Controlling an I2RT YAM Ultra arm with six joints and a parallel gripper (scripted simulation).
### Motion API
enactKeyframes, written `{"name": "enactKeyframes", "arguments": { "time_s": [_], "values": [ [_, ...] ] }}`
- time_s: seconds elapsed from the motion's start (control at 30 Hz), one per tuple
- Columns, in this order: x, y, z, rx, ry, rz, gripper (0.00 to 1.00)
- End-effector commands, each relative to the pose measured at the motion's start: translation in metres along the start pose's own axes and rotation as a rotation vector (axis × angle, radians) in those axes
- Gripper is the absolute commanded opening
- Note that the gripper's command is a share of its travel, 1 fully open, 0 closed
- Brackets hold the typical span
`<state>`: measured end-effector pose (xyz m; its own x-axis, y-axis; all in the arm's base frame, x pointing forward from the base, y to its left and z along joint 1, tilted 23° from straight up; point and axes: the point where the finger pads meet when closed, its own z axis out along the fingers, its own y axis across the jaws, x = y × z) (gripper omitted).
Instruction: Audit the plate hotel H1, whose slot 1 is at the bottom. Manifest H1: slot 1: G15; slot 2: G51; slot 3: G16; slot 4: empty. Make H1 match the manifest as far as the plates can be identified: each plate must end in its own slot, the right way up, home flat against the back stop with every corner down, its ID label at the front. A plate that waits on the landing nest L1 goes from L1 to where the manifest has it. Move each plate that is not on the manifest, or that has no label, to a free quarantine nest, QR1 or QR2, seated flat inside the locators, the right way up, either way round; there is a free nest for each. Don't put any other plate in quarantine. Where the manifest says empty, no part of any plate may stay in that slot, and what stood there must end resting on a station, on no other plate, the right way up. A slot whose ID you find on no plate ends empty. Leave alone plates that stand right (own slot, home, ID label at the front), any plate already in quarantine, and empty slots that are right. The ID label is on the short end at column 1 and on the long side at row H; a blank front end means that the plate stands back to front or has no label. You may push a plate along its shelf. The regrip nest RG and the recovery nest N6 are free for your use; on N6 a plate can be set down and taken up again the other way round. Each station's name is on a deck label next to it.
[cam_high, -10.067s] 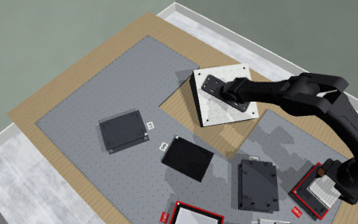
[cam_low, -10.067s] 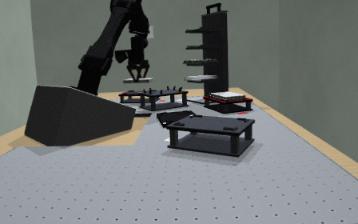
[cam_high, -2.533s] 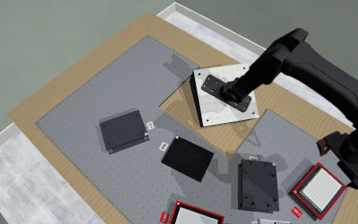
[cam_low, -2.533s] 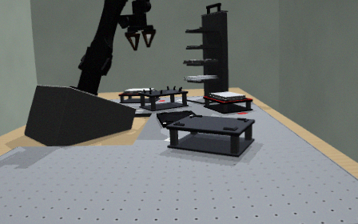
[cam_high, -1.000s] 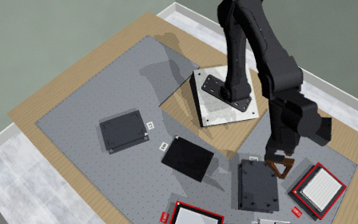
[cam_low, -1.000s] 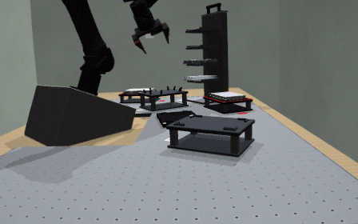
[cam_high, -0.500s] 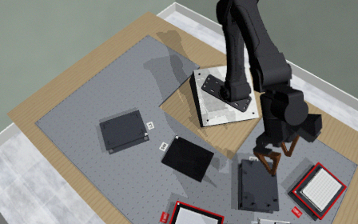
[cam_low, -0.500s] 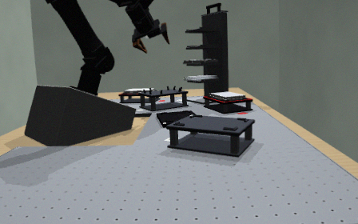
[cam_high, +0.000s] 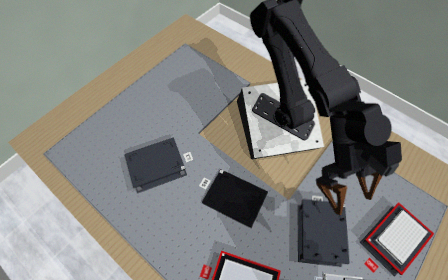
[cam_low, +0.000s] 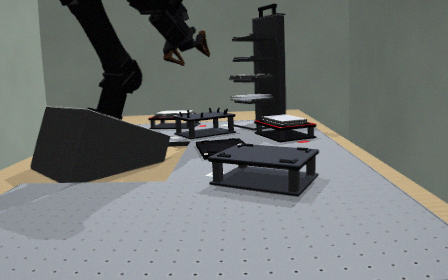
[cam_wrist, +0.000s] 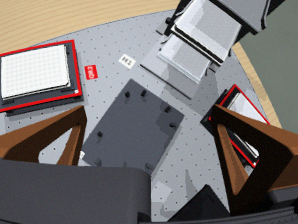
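Observation:
The plate hotel H1 (cam_low: 270, 62) (cam_wrist: 220, 3) is a tall black tower at the back of the deck. In the exterior view pale plates lie on its two lower shelves (cam_low: 252, 97) (cam_low: 250, 77); the two upper shelves look thin and dark. No ID label can be read. My gripper (cam_high: 354, 202) (cam_low: 190, 52) (cam_wrist: 148, 112) is open and empty. It hangs high above the deck, over a bare dark nest (cam_high: 322, 232) (cam_wrist: 133, 125) in front of the hotel. A white plate lies in a red-framed quarantine nest (cam_high: 400, 237) (cam_low: 285, 120) (cam_wrist: 36, 72). A second red-framed nest (cam_high: 245, 270) (cam_wrist: 242, 112) also holds a white plate.
A bare dark nest (cam_high: 155, 164) (cam_low: 262, 162) stands at the near middle. A black slanted nest (cam_high: 235, 197) lies mid-deck. A nest with upright pins (cam_low: 205, 122) stands further back. The arm's base block (cam_high: 280, 120) (cam_low: 95, 142) takes up the left.

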<state>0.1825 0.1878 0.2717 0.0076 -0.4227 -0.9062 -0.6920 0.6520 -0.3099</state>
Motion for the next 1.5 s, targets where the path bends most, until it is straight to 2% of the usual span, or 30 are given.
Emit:
{"name": "enactKeyframes", "arguments": {
  "time_s": [0.0, 0.13, 0.2, 0.7, 0.93, 1.47],
  "values": [
    [-0.007, -0.014, -0.003, 0.099, -0.035, 0.119, 1.0],
    [-0.007, -0.014, -0.003, 0.144, -0.054, 0.199, 1.0],
    [-0.007, -0.014, -0.003, 0.144, -0.054, 0.199, 1.0],
    [-0.007, -0.014, -0.002, 0.314, -0.124, 0.497, 1.0],
    [-0.007, -0.014, -0.002, 0.323, -0.128, 0.513, 1.0],
    [0.027, -0.003, 0.027, 0.323, -0.129, 0.513, 1.0]
  ]
}}
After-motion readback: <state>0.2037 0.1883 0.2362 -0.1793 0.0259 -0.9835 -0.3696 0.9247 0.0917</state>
